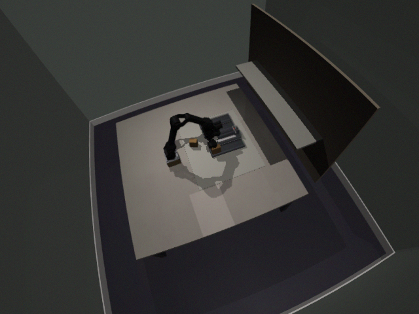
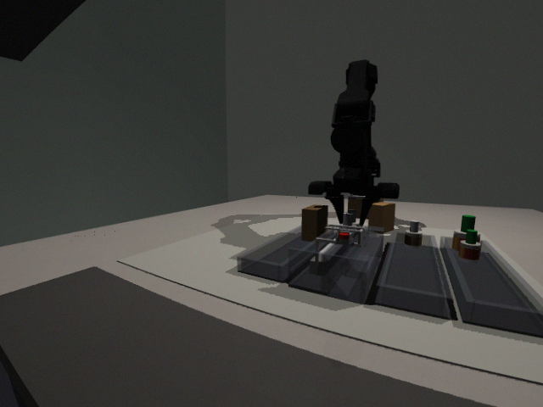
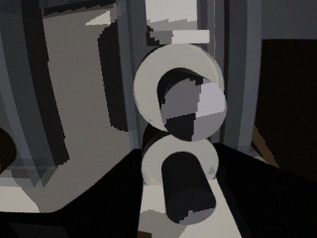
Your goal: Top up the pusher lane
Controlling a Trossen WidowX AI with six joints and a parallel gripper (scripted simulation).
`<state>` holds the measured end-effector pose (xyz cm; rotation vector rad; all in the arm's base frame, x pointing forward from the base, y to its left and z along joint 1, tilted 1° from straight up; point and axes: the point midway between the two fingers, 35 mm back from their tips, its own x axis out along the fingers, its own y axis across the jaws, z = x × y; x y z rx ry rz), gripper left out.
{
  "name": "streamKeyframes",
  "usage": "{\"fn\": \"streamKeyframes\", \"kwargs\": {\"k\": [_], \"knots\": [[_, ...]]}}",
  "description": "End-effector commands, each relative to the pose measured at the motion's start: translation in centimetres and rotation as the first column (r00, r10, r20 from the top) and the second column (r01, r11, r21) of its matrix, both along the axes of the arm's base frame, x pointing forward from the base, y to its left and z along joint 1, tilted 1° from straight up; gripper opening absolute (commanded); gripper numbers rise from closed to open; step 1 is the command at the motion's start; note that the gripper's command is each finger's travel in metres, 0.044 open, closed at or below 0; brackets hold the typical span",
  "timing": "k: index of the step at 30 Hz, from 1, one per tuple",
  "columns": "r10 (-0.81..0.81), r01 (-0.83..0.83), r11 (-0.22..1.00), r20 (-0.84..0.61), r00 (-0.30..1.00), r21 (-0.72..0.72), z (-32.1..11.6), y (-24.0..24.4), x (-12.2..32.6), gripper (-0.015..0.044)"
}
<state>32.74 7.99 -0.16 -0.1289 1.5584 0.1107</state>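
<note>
My gripper (image 2: 351,221) (image 3: 177,154) is shut on a jar (image 3: 185,190) with a pale shoulder and grey knob, upright at the front end of the sprung lane (image 3: 241,89) (image 2: 372,273). A matching jar (image 3: 194,109) stands directly behind it in the lane. The two overlap in the wrist view, close together or touching. The pale pusher plate (image 3: 190,37) is behind the lane jar. A red part (image 2: 344,235) shows at the pusher in the exterior view. The front stop and the held jar's base are hidden, so I cannot tell whether it stands on the floor.
Brown blocks (image 1: 193,142) (image 2: 314,223) (image 2: 383,216) stand near the lane fronts. The neighbouring lanes hold a grey-topped jar (image 2: 412,237) and green-topped jars (image 2: 467,224) (image 2: 471,248). A clear-walled lane also stands at the wrist view's left. A raised shelf (image 1: 277,104) and dark panel stand beyond the table.
</note>
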Motion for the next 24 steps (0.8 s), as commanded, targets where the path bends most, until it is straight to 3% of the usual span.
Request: {"fn": "streamKeyframes", "kwargs": {"k": [1, 21, 24], "knots": [[0.004, -0.004, 1.0, 0.011, 1.0, 0.003, 0.01, 0.06, 0.18, 0.0], [0.004, -0.004, 1.0, 0.011, 1.0, 0.003, -0.01, -0.04, -0.21, 0.0], [0.004, -0.004, 1.0, 0.011, 1.0, 0.003, -0.01, -0.03, -0.14, 0.0079]]}}
